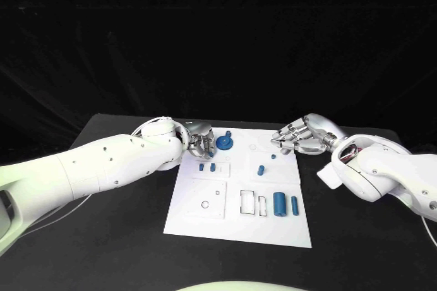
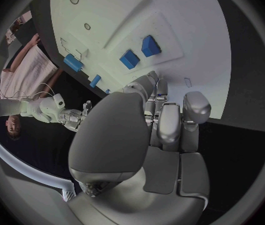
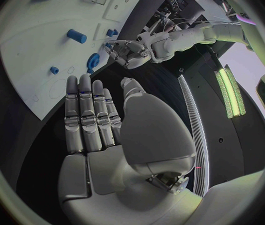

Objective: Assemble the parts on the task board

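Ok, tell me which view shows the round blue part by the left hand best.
Head view: the round blue part lies unobstructed on the task board beside the left hand. Right wrist view shows it small and edge-on. In the left wrist view I cannot pick it out.

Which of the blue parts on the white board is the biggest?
The fat blue cylinder at the white task board's near right, beside a slimmer blue pin; clearly bulkier than the rest.
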`<state>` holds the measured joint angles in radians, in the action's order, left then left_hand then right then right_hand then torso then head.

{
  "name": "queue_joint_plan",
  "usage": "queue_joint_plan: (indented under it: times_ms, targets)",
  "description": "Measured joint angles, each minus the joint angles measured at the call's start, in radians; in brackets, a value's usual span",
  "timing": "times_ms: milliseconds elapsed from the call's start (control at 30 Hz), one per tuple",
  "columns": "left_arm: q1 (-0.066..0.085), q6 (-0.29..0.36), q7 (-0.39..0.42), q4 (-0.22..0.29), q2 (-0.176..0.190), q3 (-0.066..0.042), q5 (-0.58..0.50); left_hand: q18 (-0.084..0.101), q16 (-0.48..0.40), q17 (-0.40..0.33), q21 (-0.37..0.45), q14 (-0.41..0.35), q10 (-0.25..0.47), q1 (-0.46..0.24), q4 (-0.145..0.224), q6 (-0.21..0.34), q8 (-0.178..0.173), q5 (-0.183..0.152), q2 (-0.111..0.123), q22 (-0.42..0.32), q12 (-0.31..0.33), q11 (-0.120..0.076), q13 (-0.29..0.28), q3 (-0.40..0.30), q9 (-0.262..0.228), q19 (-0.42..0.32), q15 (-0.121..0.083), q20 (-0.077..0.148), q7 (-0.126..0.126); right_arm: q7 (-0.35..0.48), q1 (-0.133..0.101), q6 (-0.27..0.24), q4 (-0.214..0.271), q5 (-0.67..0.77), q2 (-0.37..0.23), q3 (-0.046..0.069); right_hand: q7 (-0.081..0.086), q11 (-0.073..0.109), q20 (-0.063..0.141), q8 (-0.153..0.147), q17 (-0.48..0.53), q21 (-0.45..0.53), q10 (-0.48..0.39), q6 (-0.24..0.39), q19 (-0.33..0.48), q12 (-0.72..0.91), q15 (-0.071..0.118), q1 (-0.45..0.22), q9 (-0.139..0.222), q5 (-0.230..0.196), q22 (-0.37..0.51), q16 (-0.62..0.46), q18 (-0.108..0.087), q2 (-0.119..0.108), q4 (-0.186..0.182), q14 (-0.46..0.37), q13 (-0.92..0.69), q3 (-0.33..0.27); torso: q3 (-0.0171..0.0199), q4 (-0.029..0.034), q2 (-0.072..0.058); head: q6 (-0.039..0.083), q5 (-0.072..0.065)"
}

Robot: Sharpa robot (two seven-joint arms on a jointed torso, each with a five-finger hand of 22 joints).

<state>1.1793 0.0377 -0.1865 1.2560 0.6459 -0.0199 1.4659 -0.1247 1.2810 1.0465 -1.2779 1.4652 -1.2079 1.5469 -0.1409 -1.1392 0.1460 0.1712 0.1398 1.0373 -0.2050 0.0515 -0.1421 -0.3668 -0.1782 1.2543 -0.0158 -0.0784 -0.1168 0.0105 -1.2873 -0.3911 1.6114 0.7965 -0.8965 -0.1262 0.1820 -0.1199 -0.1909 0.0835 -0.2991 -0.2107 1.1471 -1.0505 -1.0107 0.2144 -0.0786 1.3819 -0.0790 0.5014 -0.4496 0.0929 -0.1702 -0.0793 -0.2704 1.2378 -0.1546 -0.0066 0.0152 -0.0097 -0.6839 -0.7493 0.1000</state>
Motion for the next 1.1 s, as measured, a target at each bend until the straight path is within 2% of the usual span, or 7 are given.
queue_joint_plan:
  times_ms: [433, 567, 967, 1100]
  targets:
    - [0.0, 0.0, -0.001, 0.0, 0.0, 0.0, 0.001, 0.0, 0.0, -0.004, 0.0, 0.0, 0.0, -0.005, 0.003, -0.001, -0.002, 0.0, 0.005, -0.001, 0.01, 0.0, -0.001, -0.003, -0.001, 0.0, 0.0, 0.0, 0.001, 0.0, 0.0, 0.0, 0.0, 0.0, 0.0, 0.0, 0.0, 0.0, 0.0, 0.0, 0.0, 0.0, 0.0, 0.0, 0.0, 0.0, 0.0, 0.0, 0.0, 0.0, 0.001, 0.0, 0.0, 0.0, 0.0, 0.0, 0.001, 0.0, -0.0001, -0.0004, 0.0, 0.0, 0.001]
    - [0.0, -0.002, -0.001, -0.001, -0.001, 0.0, 0.0, 0.0, 0.0, -0.008, 0.0, 0.0, 0.0, -0.011, 0.004, 0.015, -0.02, 0.0, 0.011, -0.004, 0.019, 0.0, -0.001, -0.01, 0.006, 0.0, 0.0, 0.0, -0.012, 0.0, 0.0, 0.0, 0.0, 0.0, 0.0, 0.0, 0.0, 0.0, 0.0, 0.0, 0.0, 0.0, 0.0, 0.0, 0.0, 0.0, 0.0, 0.0, 0.0, 0.0, 0.001, 0.0, 0.0, 0.0, 0.0, 0.0, 0.001, 0.0, -0.0001, -0.0004, 0.0, 0.001, 0.001]
    - [-0.001, -0.011, -0.009, -0.005, -0.001, 0.001, -0.002, 0.0, 0.0, -0.012, 0.0, 0.0, -0.004, -0.02, 0.009, 0.041, -0.048, 0.0, 0.02, -0.007, 0.031, 0.004, -0.001, -0.015, 0.019, -0.004, 0.0, -0.004, -0.019, 0.0, 0.0, 0.0, 0.0, 0.0, -0.001, 0.0, 0.0, 0.0, 0.0, 0.0, 0.0, 0.0, 0.0, 0.0, 0.0, 0.0, 0.0, 0.0, 0.0, 0.0, 0.001, 0.0, 0.0, 0.0, 0.0, 0.0, 0.001, 0.0, -0.0001, -0.0004, 0.0, 0.002, 0.0]
    - [-0.001, -0.013, -0.015, -0.004, 0.0, 0.001, -0.002, 0.0, 0.0, -0.015, 0.0, 0.0, -0.004, -0.025, 0.009, 0.049, -0.055, 0.0, 0.025, -0.011, 0.035, 0.011, -0.001, -0.021, 0.023, -0.006, 0.0, -0.006, -0.021, 0.0, 0.0, 0.0, 0.0, 0.0, -0.002, 0.0, 0.0, 0.0, 0.0, 0.0, 0.0, 0.0, 0.0, 0.0, 0.0, 0.0, 0.0, 0.0, 0.0, 0.0, 0.001, 0.0, 0.0, 0.0, 0.0, 0.0, 0.001, 0.0, -0.0001, -0.0005, 0.0, 0.001, 0.0]
